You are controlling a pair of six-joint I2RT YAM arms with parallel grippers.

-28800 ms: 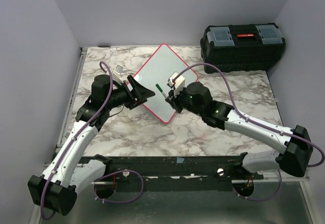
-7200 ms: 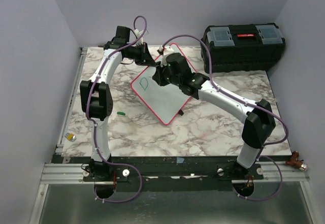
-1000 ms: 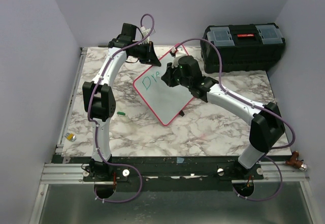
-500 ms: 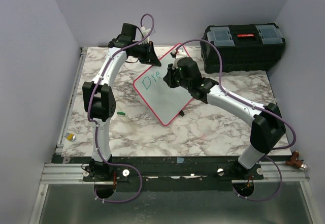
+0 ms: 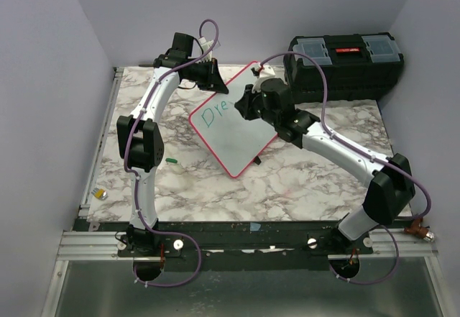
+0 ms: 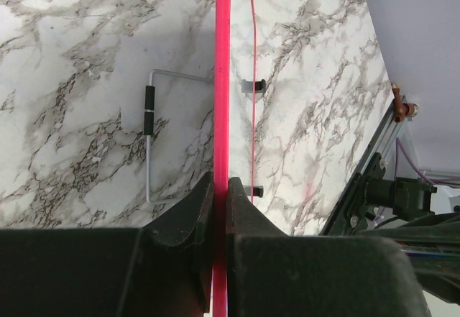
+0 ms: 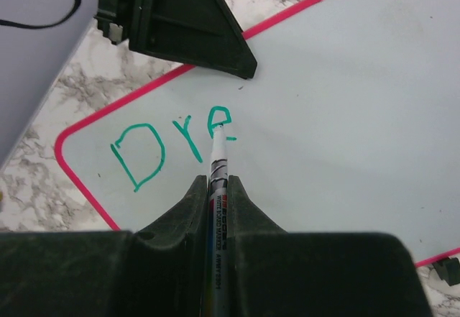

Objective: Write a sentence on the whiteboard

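The right pincer point(image 7: 217, 184) is clenched on a marker point(image 7: 218, 160), and the marker's tip appears to be just off the board point(image 7: 345, 101), by the "e". The green letters point(image 7: 172, 144) read "Dre", close to the board's left corner, so most of the sentence is not yet written. The left pincer point(image 6: 220, 187) is clamped on the red rim point(image 6: 222, 80) of the board, at the far-left edge near the letters, and it steadies the board. The board sits at the middle of the surface point(image 5: 302, 180), turned cornerwise, somewhat toward the far side.

To do this step well, the right arm probably should move the tip a little to the right along the same line. It should press only lightly, because a hard push may slide or tip the board. The left grip should be firm. The letters should be modest in size, so that all the words fit in the free space.
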